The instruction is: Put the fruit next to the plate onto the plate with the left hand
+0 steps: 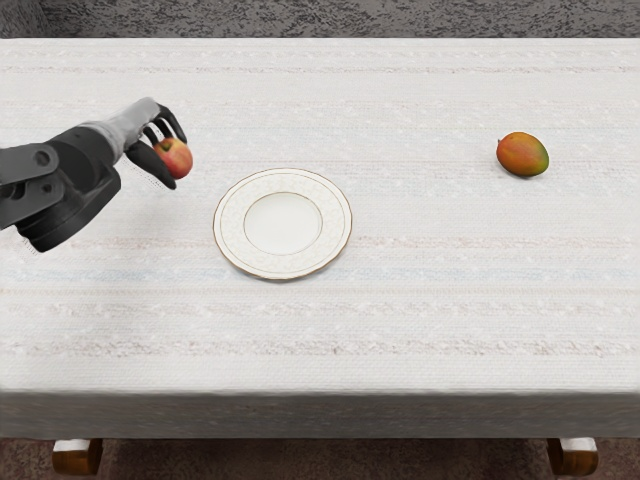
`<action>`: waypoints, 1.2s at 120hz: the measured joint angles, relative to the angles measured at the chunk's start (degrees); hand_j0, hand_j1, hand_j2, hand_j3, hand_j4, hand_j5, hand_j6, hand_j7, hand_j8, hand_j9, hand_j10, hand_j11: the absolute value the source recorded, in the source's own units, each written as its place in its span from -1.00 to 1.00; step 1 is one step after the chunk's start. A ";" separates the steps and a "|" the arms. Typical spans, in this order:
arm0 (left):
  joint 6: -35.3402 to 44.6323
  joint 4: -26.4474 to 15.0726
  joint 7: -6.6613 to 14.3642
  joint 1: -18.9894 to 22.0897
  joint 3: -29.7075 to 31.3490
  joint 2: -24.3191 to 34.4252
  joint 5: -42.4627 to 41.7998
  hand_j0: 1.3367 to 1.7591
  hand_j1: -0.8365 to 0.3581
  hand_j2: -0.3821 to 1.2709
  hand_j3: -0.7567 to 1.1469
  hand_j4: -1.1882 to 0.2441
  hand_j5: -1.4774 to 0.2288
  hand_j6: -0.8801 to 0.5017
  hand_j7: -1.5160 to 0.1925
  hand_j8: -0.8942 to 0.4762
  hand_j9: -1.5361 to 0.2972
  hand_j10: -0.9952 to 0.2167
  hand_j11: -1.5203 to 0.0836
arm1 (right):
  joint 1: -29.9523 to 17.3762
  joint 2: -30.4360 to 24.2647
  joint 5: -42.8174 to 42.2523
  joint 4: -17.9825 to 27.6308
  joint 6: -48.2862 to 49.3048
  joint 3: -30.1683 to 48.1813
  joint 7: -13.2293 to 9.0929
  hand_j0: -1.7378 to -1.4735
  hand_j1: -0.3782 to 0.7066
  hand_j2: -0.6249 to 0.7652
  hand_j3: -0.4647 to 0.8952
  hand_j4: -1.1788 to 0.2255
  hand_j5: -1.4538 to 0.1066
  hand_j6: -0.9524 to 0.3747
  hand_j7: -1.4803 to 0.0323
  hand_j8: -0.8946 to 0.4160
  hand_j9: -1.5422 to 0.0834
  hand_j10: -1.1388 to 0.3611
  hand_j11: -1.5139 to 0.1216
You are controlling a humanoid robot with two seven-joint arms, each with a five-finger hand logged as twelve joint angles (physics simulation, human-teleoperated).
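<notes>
White, faintly striped cloth covered the table (420, 320) I was looking down on through the head camera. My left hand (152, 143) reached in from the left edge on its dark grey arm. Its fingers (168, 122) were curled around a small red and yellow fruit (175, 157), thumb below and the other fingers arched over the top. That fruit sat in the grasp just to the left of the plate (228, 222), near its rim but apart from it; I could not tell whether it touched the cloth. The cream plate lay flat near the middle of the table. Well off to the right a mango (522, 154), orange and green, lay on the cloth.
</notes>
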 joint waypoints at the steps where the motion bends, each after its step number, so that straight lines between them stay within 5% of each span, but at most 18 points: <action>1: -0.05 -0.12 0.01 -0.22 -0.02 -0.05 -0.05 0.50 -0.04 -0.04 -0.21 -0.14 -0.50 -0.31 -0.43 -0.39 -0.45 -0.62 -0.39 | 0.00 0.00 0.00 0.00 0.00 0.01 0.00 -0.40 -0.95 -0.10 -0.32 0.68 0.86 0.44 0.96 0.37 0.90 0.52 0.85; 70: -0.97 -2.77 -0.02 -1.25 -1.17 -10.98 -1.69 0.49 0.08 -0.15 -0.21 -0.18 -0.60 -0.34 -0.53 -0.42 -0.54 -0.71 -0.50 | 0.00 0.00 0.00 0.44 0.00 -0.03 0.02 -0.40 -0.95 -0.10 -0.32 0.68 0.86 0.44 0.96 0.37 0.90 0.52 0.85; 92: -0.79 0.24 -0.01 0.28 -0.97 -13.05 -1.62 0.50 -0.03 0.23 -0.21 -0.31 -0.58 -0.42 -0.53 -0.51 -0.54 -0.72 -0.50 | 0.00 0.00 0.00 0.44 0.00 -0.03 -0.01 -0.40 -0.95 -0.10 -0.32 0.68 0.86 0.44 0.96 0.37 0.90 0.52 0.85; 116: -0.15 1.09 0.00 0.20 -2.31 -13.04 -1.71 0.51 0.37 -0.20 -0.20 0.13 0.05 -0.15 0.10 -0.17 0.05 -0.07 0.18 | 0.00 0.00 0.00 0.44 0.00 -0.03 0.01 -0.40 -0.95 -0.10 -0.32 0.68 0.86 0.44 0.96 0.37 0.90 0.52 0.85; 138: -0.09 -0.76 0.00 0.20 -4.45 -12.11 -6.19 0.52 0.67 -0.39 -0.20 0.39 0.40 0.05 0.45 0.06 0.37 0.29 0.55 | 0.00 0.00 0.00 0.45 0.00 -0.03 0.00 -0.40 -0.95 -0.10 -0.32 0.68 0.86 0.44 0.96 0.37 0.90 0.52 0.85; 144: -0.36 -2.73 0.00 0.05 -6.06 -7.19 -11.14 0.52 0.73 -0.42 -0.20 0.44 0.47 0.09 0.51 0.10 0.43 0.36 0.62 | -0.01 0.00 0.00 0.47 0.00 -0.03 0.00 -0.40 -0.95 -0.10 -0.32 0.68 0.86 0.43 0.96 0.36 0.90 0.52 0.85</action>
